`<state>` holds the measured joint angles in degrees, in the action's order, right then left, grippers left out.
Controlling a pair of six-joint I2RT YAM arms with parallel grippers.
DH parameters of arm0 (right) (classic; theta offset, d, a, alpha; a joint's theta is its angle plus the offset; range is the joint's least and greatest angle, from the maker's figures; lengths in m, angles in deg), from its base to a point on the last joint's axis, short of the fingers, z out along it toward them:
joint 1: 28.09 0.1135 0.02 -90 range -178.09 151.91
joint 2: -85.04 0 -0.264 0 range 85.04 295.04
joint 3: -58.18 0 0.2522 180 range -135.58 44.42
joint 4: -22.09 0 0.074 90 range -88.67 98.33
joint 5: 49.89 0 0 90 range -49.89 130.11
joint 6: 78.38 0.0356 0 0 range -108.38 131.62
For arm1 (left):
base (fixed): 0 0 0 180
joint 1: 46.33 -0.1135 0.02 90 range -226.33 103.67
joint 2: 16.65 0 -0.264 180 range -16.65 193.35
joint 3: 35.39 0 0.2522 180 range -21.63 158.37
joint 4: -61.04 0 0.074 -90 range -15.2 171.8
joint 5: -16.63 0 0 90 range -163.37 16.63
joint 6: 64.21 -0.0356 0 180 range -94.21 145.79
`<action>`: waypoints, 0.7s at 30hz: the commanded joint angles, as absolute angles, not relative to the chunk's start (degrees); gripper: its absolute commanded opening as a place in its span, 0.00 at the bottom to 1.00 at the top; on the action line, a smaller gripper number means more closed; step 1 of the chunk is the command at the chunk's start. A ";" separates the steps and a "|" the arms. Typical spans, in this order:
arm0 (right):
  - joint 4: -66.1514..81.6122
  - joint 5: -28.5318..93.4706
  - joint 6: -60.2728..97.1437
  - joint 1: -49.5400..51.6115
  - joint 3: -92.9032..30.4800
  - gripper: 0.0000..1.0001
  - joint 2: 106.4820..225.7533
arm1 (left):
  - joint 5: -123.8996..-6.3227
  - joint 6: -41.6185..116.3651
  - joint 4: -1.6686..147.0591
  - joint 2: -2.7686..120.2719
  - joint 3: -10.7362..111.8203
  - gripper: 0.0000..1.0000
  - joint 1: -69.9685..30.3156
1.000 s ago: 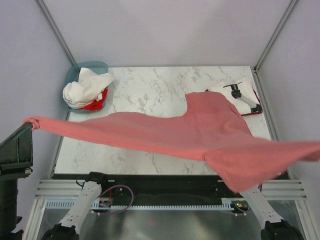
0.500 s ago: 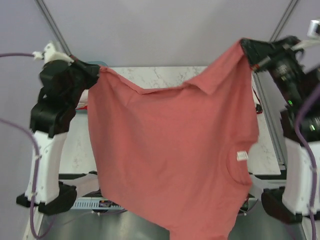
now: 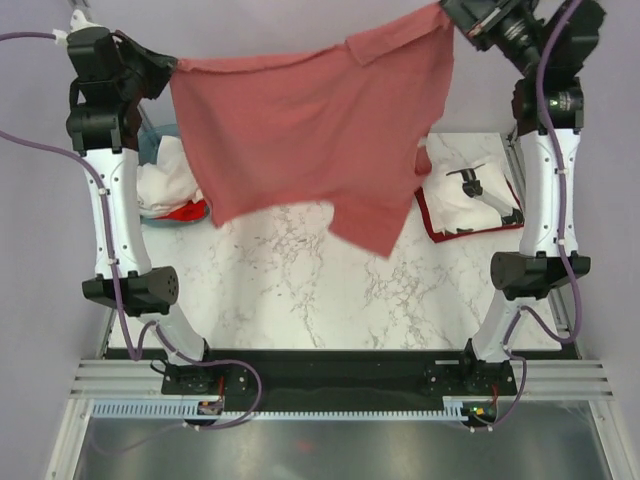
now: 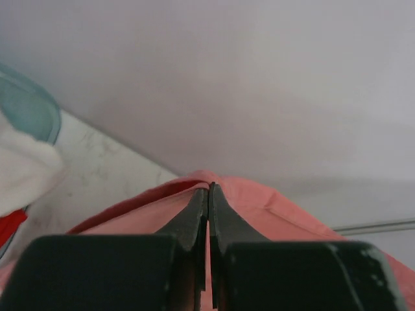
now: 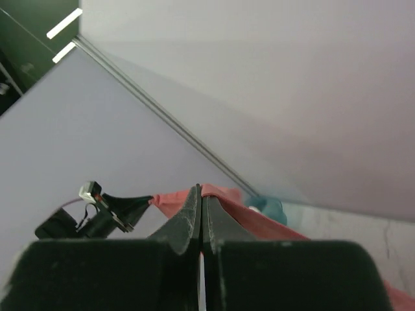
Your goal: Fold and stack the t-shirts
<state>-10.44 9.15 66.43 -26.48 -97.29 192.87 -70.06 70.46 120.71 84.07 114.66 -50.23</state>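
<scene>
From above we see the plain dusty salmon-red cotton t-shirt (image 3: 310,130) hanging over the far half of the white marble-patterned table (image 3: 300,290). The left gripper (image 3: 172,68) and right gripper (image 3: 448,18) each pinch a top corner, the right one partly cut off. The shirt hides much of the teal plastic basket (image 3: 158,140) at the table's far-left corner, where crumpled white t-shirts (image 3: 165,185) peek out. At the table's far right lies a white t-shirt with a black mark (image 3: 480,195). In each wrist view the closed fingers bite salmon cloth, more of it stretching away beyond them
</scene>
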 commanded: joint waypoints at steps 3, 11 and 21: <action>11.02 0.30 82.64 -33.19 -96.06 0.00 190.43 | -60.45 75.89 106.20 78.54 112.96 0.02 -50.37; 34.67 -2.60 88.35 -33.01 -60.73 0.00 189.10 | -60.63 74.30 94.79 80.12 88.71 0.02 -50.28; 32.52 0.99 74.68 -31.87 -25.20 0.00 176.29 | -64.14 74.66 85.43 69.93 53.98 0.02 -50.72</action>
